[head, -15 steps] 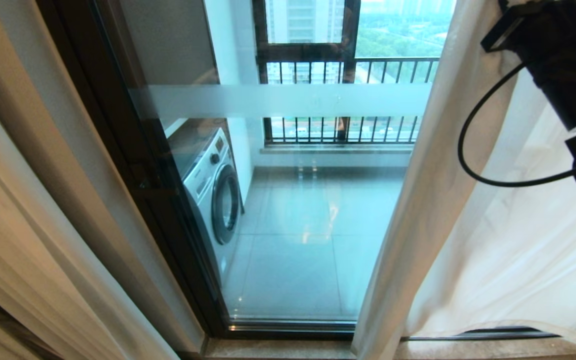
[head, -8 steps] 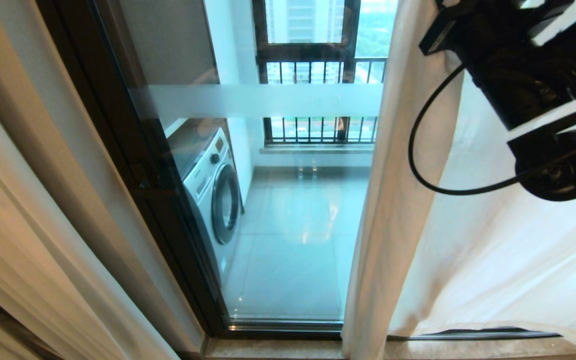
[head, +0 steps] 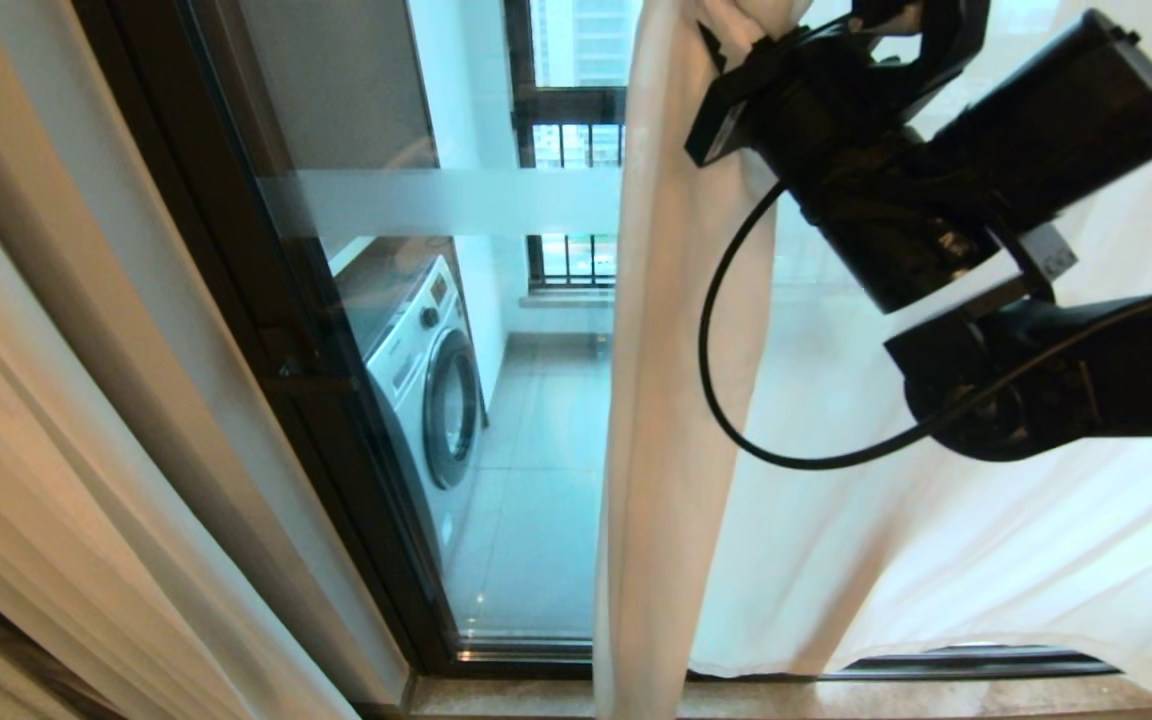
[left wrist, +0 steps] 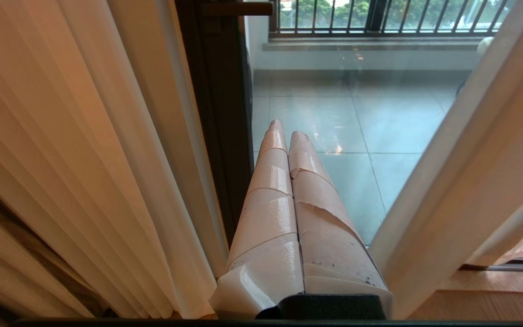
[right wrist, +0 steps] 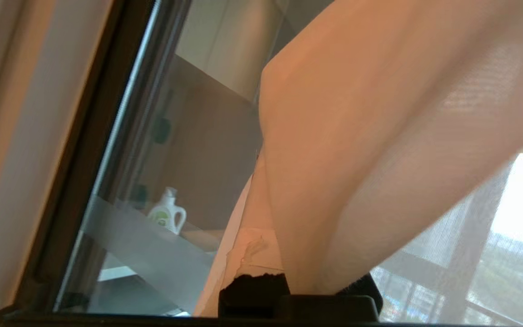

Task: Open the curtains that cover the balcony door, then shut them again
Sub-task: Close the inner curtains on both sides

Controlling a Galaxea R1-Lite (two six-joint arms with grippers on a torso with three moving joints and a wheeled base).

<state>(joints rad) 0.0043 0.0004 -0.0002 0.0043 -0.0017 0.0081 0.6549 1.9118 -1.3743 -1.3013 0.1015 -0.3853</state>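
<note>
Right gripper (head: 736, 30) fingers clamp the curtains (head: 656, 400) before the balcony door (head: 496, 420); left fingers (left wrist: 284, 181) together.

Right arm reaching in high from the right, right gripper (head: 736, 30) up at the top with fingers (right wrist: 252, 254) pinched on a bunched fold of curtain (head: 666, 350); left gripper (left wrist: 288, 136) parked low, fingers pressed together.

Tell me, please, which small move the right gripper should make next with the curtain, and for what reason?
Probably carry on drawing it toward the left side of the head view. The right gripper is shut on the sheer curtain near its leading edge, and a strip of the balcony door glass between that edge and the dark frame is still uncovered. The left gripper sits shut and idle.
</note>
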